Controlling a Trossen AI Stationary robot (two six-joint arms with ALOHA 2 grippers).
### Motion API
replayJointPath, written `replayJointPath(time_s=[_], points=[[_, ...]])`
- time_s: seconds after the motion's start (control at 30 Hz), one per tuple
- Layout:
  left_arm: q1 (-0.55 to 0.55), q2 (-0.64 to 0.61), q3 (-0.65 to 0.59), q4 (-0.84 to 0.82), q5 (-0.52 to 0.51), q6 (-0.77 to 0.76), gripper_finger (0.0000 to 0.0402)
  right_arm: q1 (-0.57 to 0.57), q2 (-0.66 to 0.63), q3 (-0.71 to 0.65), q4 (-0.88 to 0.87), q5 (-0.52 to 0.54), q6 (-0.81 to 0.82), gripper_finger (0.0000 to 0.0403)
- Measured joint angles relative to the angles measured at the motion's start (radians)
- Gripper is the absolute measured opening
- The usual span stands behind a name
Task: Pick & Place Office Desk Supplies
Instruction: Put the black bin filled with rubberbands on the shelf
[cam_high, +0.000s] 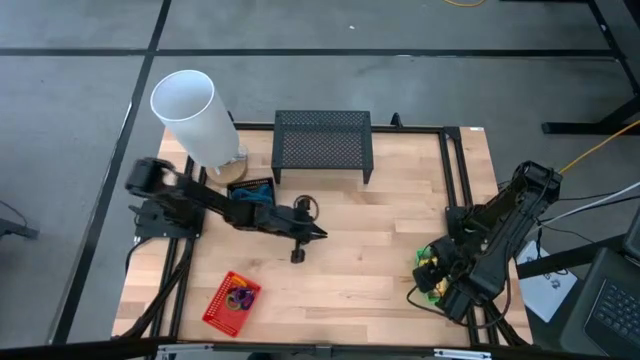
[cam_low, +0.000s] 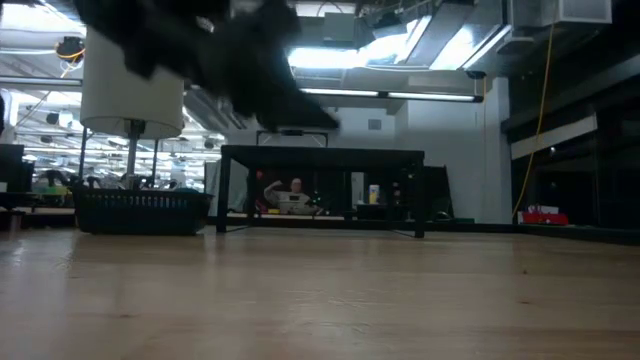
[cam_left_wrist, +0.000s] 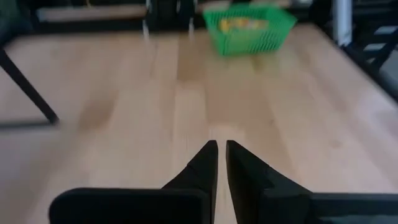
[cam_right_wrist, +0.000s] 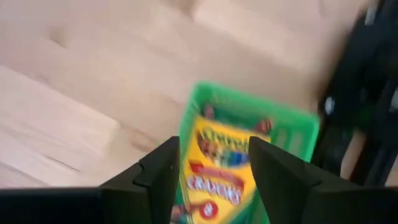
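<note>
My left gripper (cam_high: 322, 235) (cam_left_wrist: 221, 148) hangs over the middle of the table, shut, with nothing between its fingers. My right gripper (cam_high: 438, 272) (cam_right_wrist: 214, 155) is at the table's right edge over the green basket (cam_high: 428, 288) (cam_right_wrist: 292, 124), half open and closing above a yellow-and-green crayon box (cam_right_wrist: 217, 168). The black basket (cam_high: 252, 192) (cam_low: 140, 210) holds blue-handled scissors (cam_high: 258, 197) and stands behind the left arm. The red basket (cam_high: 232, 298), with purple and orange loops (cam_high: 240, 296) in it, stands near the front left. My right gripper holds nothing; the crayon box is below its two fingers. The box lies in the green basket.
A big white cylinder (cam_high: 192, 112) (cam_low: 130, 90) and a wide black mesh stand (cam_high: 322, 145) (cam_low: 320, 190) line the far edge. Bare wood spreads across the middle and front (cam_high: 360, 290). A person (cam_low: 293, 195) sits far behind.
</note>
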Motion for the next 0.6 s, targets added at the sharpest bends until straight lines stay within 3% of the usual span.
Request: replayJointPath(time_s=[0.13, 0.37, 0.47, 0.6], points=[[-0.045, -0.191, 0.0, -0.137, -0.067, 0.058, 0.0029, 0.008, 0.0, 0.117, -0.104, 0.214, -0.077, 0.0178], [-0.195, -0.505, -0.029, -0.213, -0.23, 0.154, 0.0033, 0.048, 0.0, 0.297, -0.058, 0.77, -0.372, 0.0157], [-0.259, -0.625, -0.049, -0.257, -0.235, 0.156, 0.0033, 0.061, 0.0, 0.361, 0.01, 0.872, -0.484, 0.0149], [-0.339, -0.774, -0.065, -0.321, -0.236, 0.096, 0.0033, 0.063, 0.0, 0.4, 0.167, 0.873, -0.633, 0.0141]])
